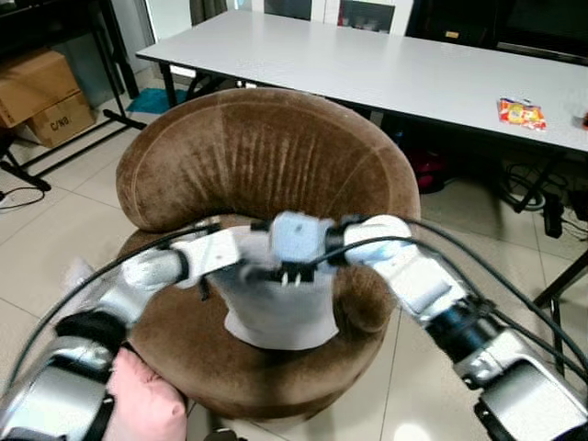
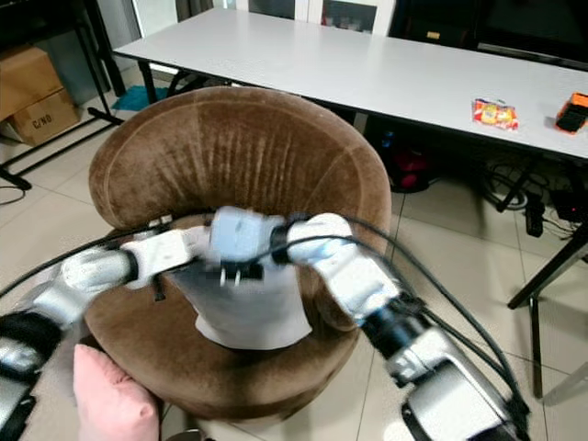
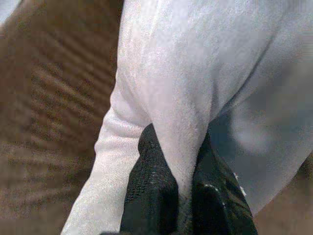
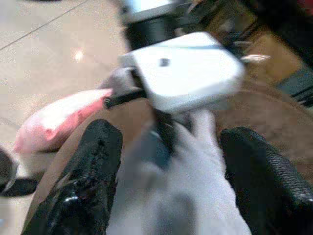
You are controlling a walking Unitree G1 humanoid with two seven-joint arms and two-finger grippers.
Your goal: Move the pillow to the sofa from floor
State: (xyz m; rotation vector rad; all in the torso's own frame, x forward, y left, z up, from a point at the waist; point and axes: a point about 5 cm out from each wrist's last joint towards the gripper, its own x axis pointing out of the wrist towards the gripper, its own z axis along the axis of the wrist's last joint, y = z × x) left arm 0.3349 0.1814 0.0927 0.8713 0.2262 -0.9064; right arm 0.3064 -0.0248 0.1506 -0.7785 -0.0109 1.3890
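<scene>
Two arms meet over the brown sofa (image 1: 266, 175), and I read the scene from the nearest point outward. At 7 o'clock, closest to me, a pink pillow (image 1: 147, 404) lies on the floor against the sofa base. At centre, the white pillow (image 1: 276, 308) stands on the seat cushion. The left gripper (image 3: 168, 196) is clenched on a fold of the white pillow. The right gripper (image 4: 168, 161) has its fingers spread wide, one on each side of the pillow's top; I judge it released.

Risks, in my judgement:
- The white pillow stands on edge. If I release the left grip abruptly, it may topple toward 6 o'clock and slide off the seat front.
- The two wrists sit close together; withdrawing either sideways could snag a cable on the other.

Clearance: the curved backrest closes 10 to 2 o'clock. Beyond it stands a white table (image 1: 367, 64). Open floor lies at 9 and 4 o'clock.
</scene>
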